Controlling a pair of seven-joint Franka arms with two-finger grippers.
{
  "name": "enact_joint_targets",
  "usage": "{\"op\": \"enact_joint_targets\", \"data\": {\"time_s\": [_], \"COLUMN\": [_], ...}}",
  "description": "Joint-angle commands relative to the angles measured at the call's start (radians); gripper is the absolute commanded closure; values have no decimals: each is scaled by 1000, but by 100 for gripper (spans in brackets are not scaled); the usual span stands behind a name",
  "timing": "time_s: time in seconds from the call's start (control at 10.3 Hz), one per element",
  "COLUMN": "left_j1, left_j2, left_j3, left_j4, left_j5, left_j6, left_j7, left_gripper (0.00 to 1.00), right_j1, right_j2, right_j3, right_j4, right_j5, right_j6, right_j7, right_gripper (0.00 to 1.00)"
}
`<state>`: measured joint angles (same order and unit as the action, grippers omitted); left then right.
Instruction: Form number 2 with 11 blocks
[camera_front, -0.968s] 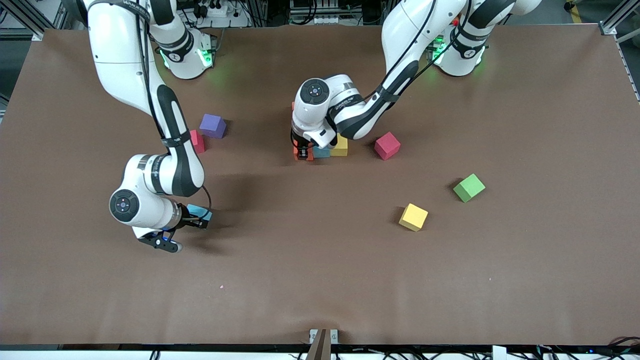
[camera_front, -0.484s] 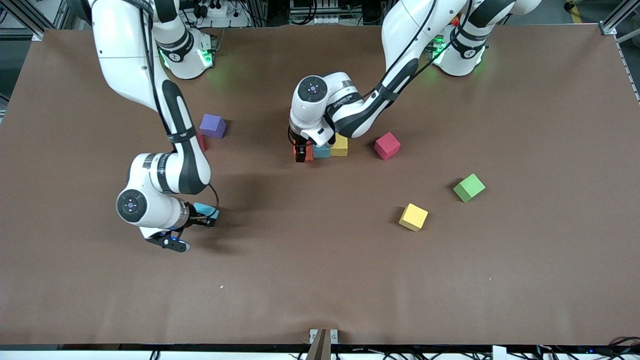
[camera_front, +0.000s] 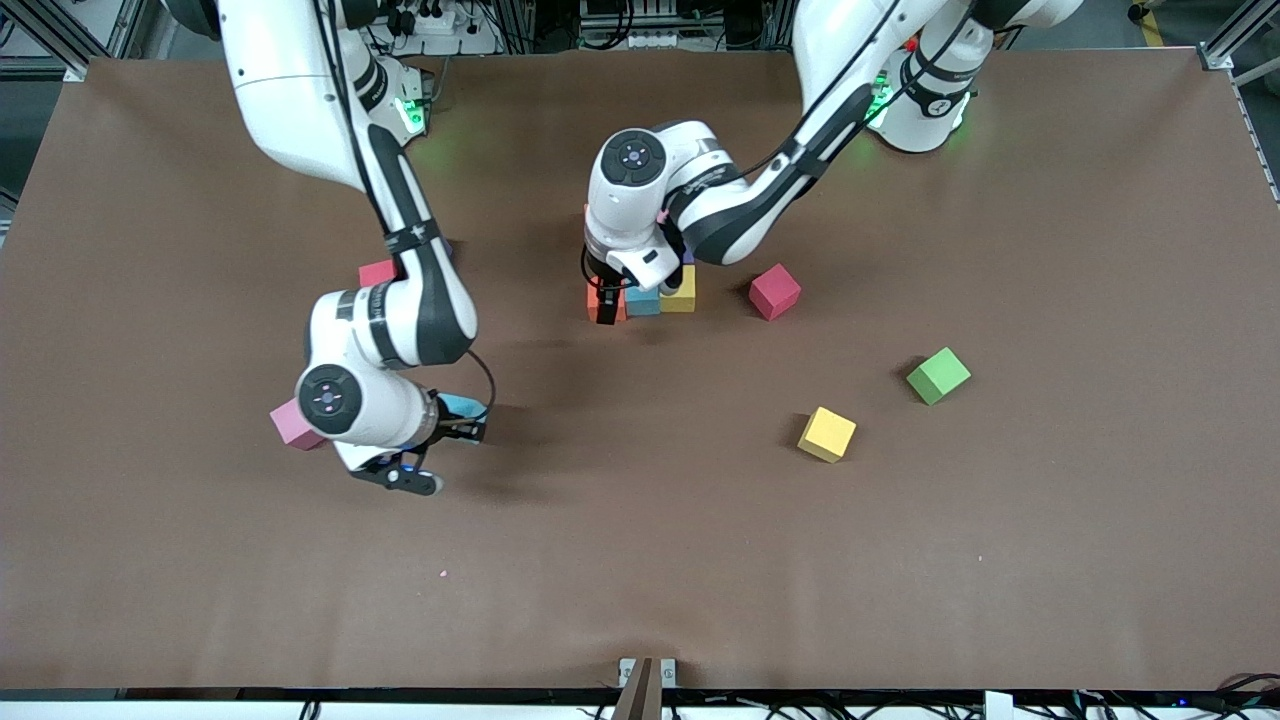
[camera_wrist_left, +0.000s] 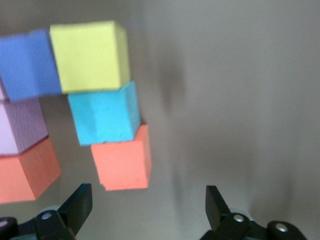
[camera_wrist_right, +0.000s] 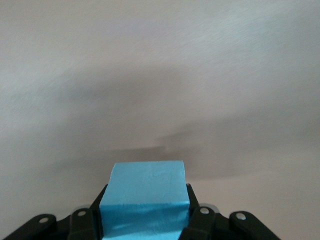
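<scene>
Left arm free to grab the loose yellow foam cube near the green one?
Probably yes. The left claw is open and empty over the orange foam cube in the row, and bare table lies between it and the loose yellow foam cube. The right claw holds a light blue foam cube elsewhere.

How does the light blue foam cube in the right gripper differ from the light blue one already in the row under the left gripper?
The light blue foam cube in the right gripper is clamped between shut fingers, off the table and alone. The light blue foam cube in the row rests on the table, touching an orange foam cube and a yellow foam cube, with the open left gripper above the orange cube. Both look alike in colour and size.
</scene>
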<state>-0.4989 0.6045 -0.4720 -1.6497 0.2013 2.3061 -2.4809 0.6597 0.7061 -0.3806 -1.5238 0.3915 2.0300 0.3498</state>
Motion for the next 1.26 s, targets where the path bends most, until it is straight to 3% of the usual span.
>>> {"op": "enact_joint_targets", "data": {"time_s": [0.0, 0.39, 0.77, 1.16], "left_j1": [74, 201, 203, 203], "left_j2": [-54, -52, -54, -58], "left_j3": [-16, 3, 70, 143], "left_j4": [-16, -13, -35, -48], "left_j5": [-40, -110, -128, -79], "left_j6": [-69, -120, -304, -306], "left_j7": [185, 615, 902, 1101], "left_gripper": [0, 0, 0, 0], "right_j1": [82, 247, 340, 373], "right_j2": [-11, -5, 7, 19], "right_j3": [-1, -3, -1, 5], "right_j4": [-1, 24, -1, -64], "right_j5": [-8, -20, -92, -89], "right_j6": [-4, 4, 62, 191], "right_j7": [20, 136, 189, 259], "right_gripper": [66, 65, 64, 63]}}
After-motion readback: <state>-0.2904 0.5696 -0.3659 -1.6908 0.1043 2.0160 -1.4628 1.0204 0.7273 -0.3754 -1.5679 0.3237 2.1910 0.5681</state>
